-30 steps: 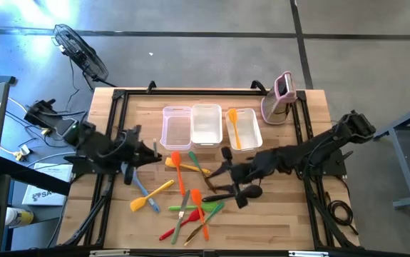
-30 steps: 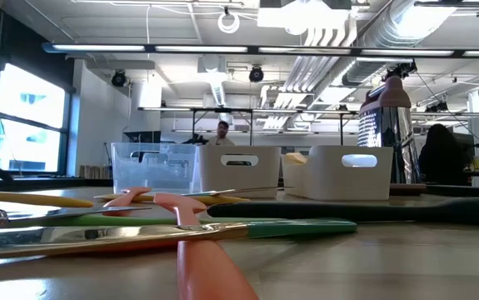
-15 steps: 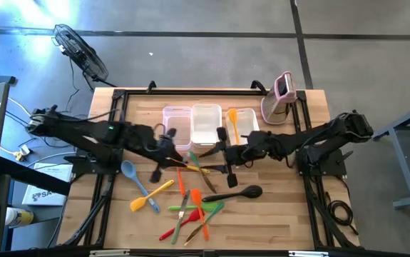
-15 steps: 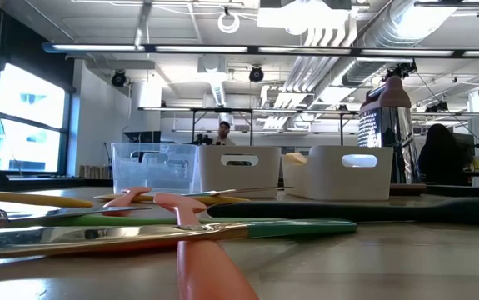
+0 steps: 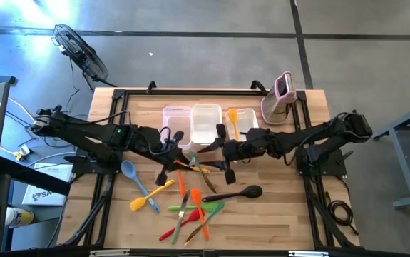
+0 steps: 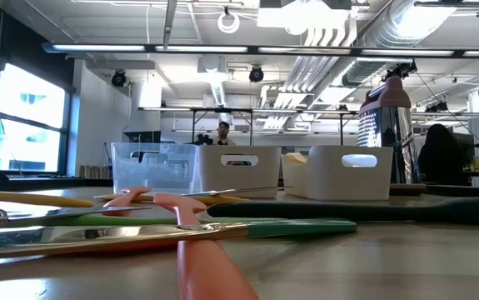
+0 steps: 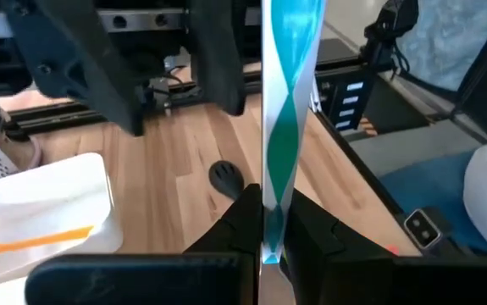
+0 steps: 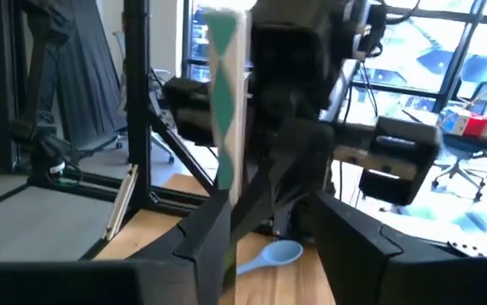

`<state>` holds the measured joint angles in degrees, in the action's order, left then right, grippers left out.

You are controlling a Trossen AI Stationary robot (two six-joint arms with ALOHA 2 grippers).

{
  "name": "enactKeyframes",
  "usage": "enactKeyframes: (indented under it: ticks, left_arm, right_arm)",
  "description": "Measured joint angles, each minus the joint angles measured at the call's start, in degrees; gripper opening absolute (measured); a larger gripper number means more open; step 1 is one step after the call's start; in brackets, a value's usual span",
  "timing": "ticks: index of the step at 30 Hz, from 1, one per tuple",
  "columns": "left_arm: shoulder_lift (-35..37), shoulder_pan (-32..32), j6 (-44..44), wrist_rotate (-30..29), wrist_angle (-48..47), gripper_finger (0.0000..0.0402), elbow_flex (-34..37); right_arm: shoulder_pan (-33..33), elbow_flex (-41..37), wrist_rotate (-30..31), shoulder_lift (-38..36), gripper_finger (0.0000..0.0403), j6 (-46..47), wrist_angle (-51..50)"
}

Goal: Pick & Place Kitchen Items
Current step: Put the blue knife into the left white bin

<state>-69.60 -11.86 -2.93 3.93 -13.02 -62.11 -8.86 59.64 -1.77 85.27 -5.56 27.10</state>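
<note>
Writing: none readable.
Left gripper (image 5: 170, 151): over the table's middle, fingers (image 7: 245, 213) pinching a green-and-white striped handle (image 7: 283, 127).
Right gripper (image 5: 221, 151): just right of it, fingers (image 8: 205, 233) open around a green-and-white striped utensil (image 8: 224, 102).
Blue spoon (image 5: 128, 170): left of left gripper.
Utensil pile (image 5: 190, 207): below both grippers, on the table.
Black ladle (image 5: 239, 193): below right gripper.
Surface: wood-plank table (image 5: 283, 214), black frame.
Room: grey floor, fan (image 5: 76, 46) at far left; person (image 6: 222, 132) in the background.
</note>
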Motion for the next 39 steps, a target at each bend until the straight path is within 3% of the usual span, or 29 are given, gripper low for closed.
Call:
enactKeyframes:
  ticks: [10, 15, 28, 39]
  left_arm:
    - [0.0, 0.0, -1.1, -4.9, 0.6, 0.0023, 0.0]
    - [-1.8, 0.0, -0.4, -6.2, 3.5, 0.0023, 0.0]
    - [-5.3, 3.2, -0.2, -3.5, 9.5, 0.0023, 0.0]
    - [-5.7, 4.8, -3.1, -2.9, 7.4, 0.0023, 0.0]
  right_arm:
    - [1.8, 0.0, 0.7, 0.0, 0.0282, 3.8, 0.1]
    - [1.2, 0.0, -4.5, 0.0, 0.0310, -1.0, 1.1]
    - [-1.4, 0.0, -0.1, 0.0, 0.0291, -0.2, 1.7]
    - [1.3, 0.0, 0.8, 0.0, 0.0192, -0.2, 1.1]
